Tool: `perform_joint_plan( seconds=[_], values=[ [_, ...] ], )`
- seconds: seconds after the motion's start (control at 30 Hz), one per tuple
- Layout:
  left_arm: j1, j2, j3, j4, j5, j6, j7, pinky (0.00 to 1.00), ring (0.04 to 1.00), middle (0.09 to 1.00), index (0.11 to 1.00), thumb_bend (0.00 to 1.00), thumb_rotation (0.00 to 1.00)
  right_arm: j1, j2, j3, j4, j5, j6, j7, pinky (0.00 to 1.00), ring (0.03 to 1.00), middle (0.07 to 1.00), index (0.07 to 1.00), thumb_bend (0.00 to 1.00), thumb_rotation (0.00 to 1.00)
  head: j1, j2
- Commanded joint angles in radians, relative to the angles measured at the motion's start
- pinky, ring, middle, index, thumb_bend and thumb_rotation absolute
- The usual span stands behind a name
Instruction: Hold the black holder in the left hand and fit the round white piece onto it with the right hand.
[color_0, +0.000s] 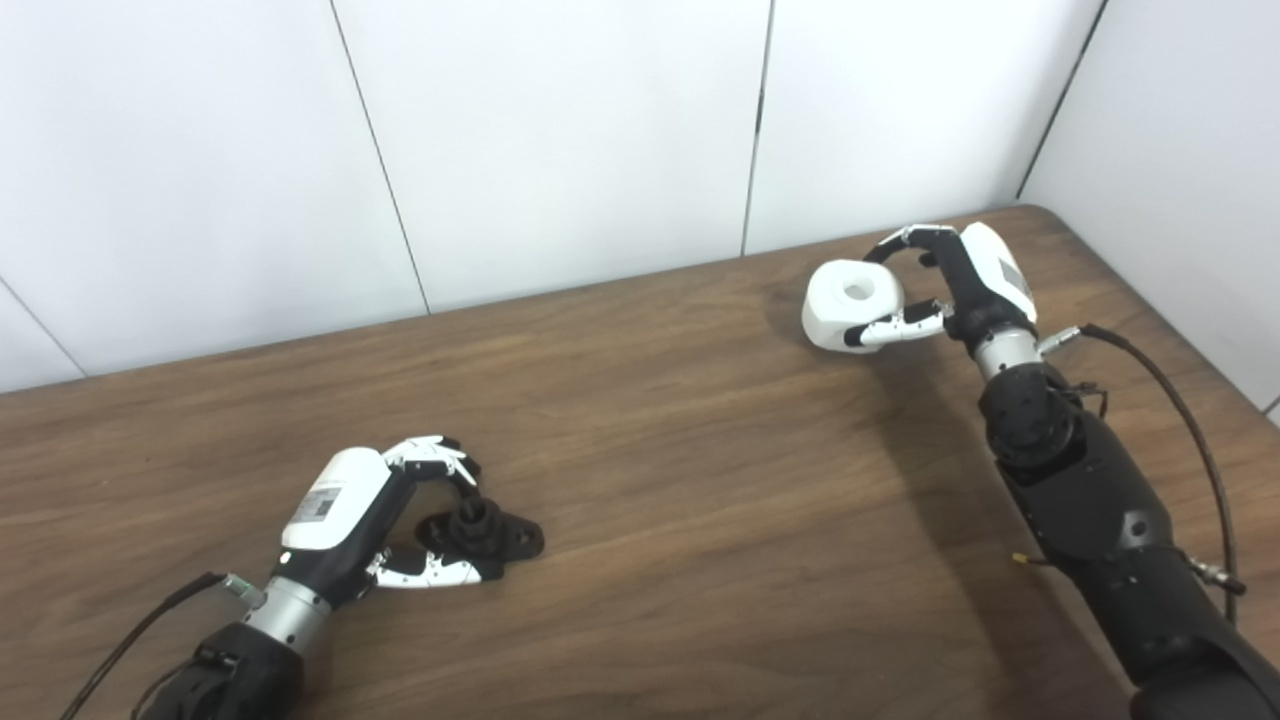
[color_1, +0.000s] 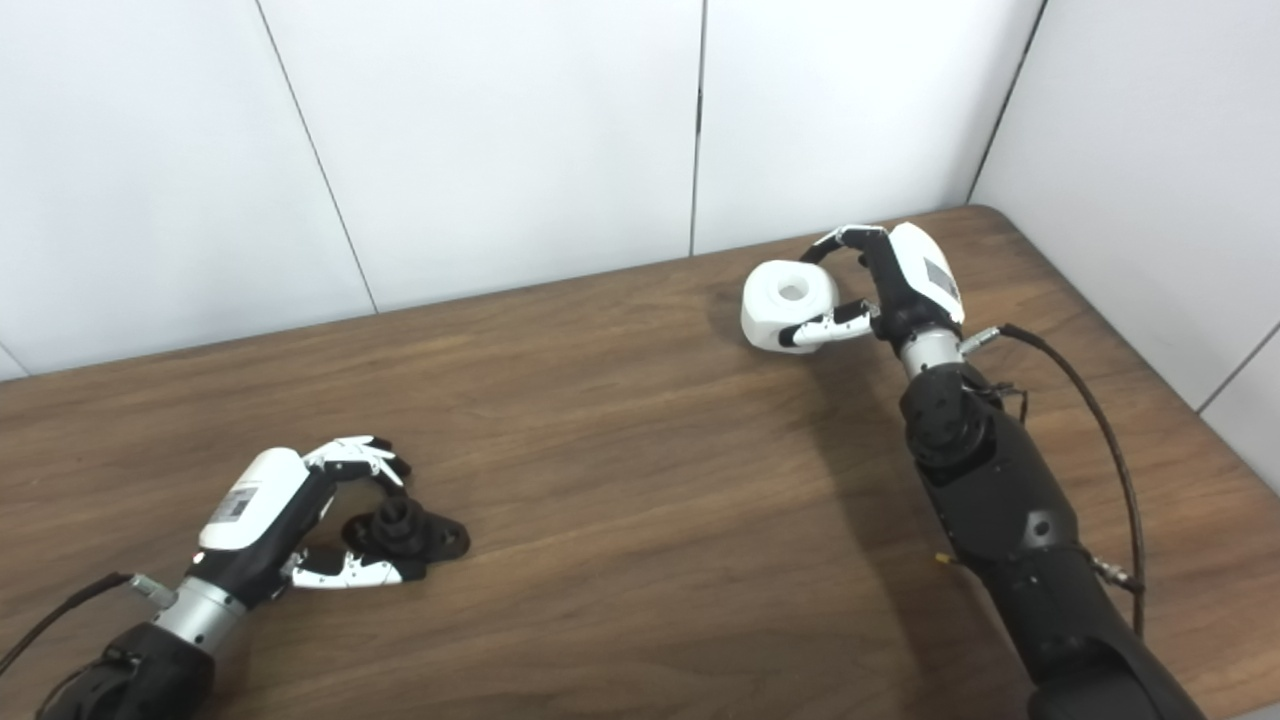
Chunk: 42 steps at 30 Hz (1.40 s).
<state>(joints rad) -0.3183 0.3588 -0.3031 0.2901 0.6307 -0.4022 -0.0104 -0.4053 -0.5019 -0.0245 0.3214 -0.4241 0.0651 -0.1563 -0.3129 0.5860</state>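
Brown wood desk (color_0: 650, 450), white walls. Left hand (color_0: 385, 520) curled round black holder (color_0: 485, 530), knobbed, flat-based. Right hand (color_0: 935, 290) pinching round white piece (color_0: 850, 305), centre hole up.

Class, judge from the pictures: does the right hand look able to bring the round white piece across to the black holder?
Probably yes. The right hand grips the round white piece, and only bare table lies between it and the black holder at the left hand.
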Motion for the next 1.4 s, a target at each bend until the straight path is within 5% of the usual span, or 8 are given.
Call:
perform_joint_plan(
  seconds=[0.0,0.47,0.97,1.37],
  values=[
    [-0.004,0.027,0.012,-0.008,0.003,0.017,-0.008,0.93,0.827,0.712,0.484,0.52,0.05,-0.037,-0.025,-0.017,-0.032,-0.004,-0.047,-0.028,0.78,0.834,0.745,0.487,0.52,0.13,0.000,0.000],
    [-0.003,0.004,0.015,-0.004,-0.016,0.020,-0.008,0.91,0.810,0.707,0.483,0.52,0.05,-0.015,-0.014,-0.015,-0.113,0.014,-0.056,-0.004,0.75,0.813,0.741,0.487,0.52,0.14,0.029,0.012],
    [0.008,-0.053,-0.017,-0.046,-0.011,0.082,-0.039,0.96,0.820,0.712,0.484,0.52,0.05,-0.017,0.107,0.060,-0.469,0.009,0.044,0.157,0.75,0.814,0.737,0.486,0.52,0.14,0.087,0.024],
    [0.015,-0.132,-0.057,-0.087,0.017,0.157,-0.046,0.95,0.837,0.723,0.484,0.52,0.05,-0.009,0.223,0.147,-0.614,0.008,0.077,0.268,0.71,0.787,0.718,0.485,0.52,0.14,0.128,0.034]
  ],
)
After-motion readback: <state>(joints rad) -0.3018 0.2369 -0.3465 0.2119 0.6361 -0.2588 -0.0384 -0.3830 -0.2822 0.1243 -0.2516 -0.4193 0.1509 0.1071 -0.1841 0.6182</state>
